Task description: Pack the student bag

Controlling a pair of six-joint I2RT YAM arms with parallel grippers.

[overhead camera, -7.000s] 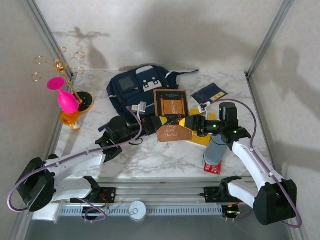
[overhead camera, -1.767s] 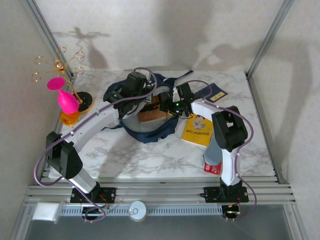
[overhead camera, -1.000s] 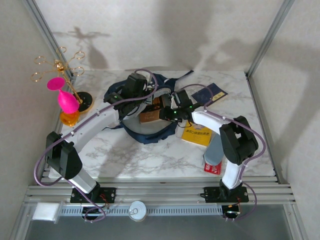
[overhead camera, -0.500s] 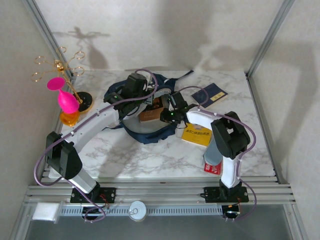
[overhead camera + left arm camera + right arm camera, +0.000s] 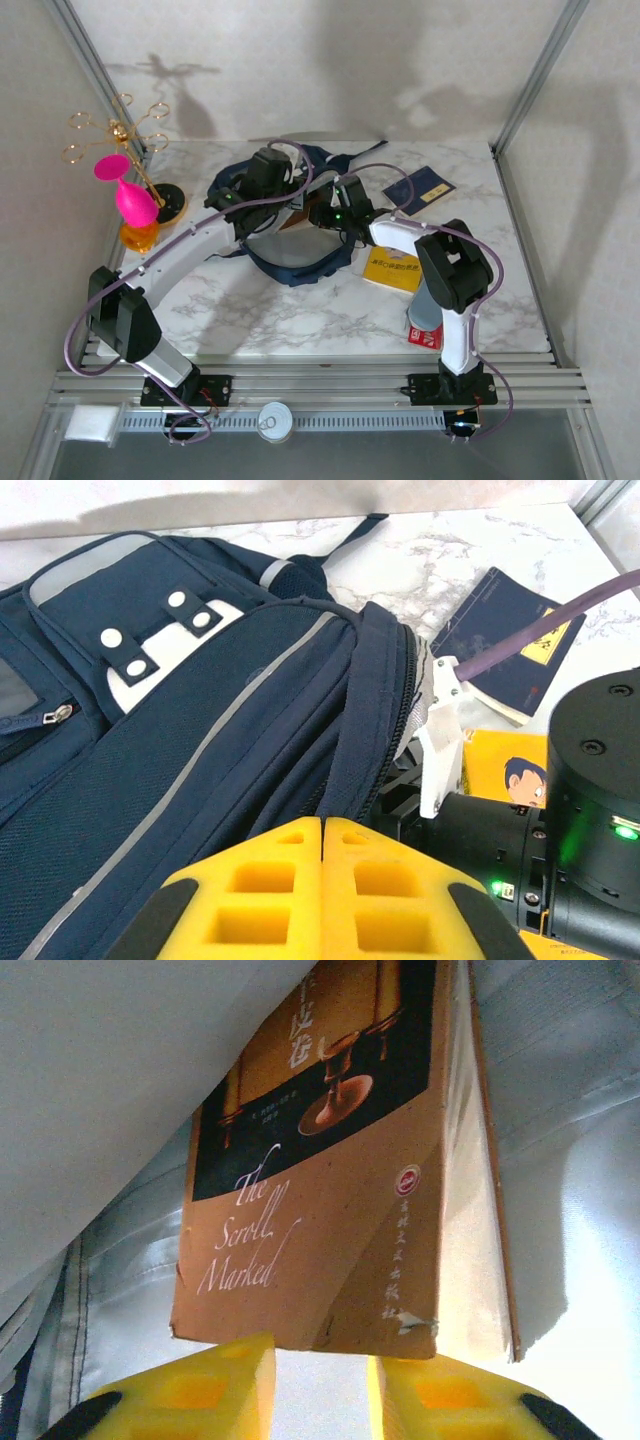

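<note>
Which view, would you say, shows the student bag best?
Left wrist: the student bag, stripe, zip and snap patch clear. Top external has it small and partly covered; right wrist sees what looks like its pale lining.

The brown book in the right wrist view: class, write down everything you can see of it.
The brown book is a paperback: tan cover, dark panel with a gold scroll and lamp, white script The Scroll Marked, a round red logo, Chinese characters. Its lower corner is creased and torn; page edges show on the right. It lies inside the student bag against pale lining, just beyond the open right hand.
</note>
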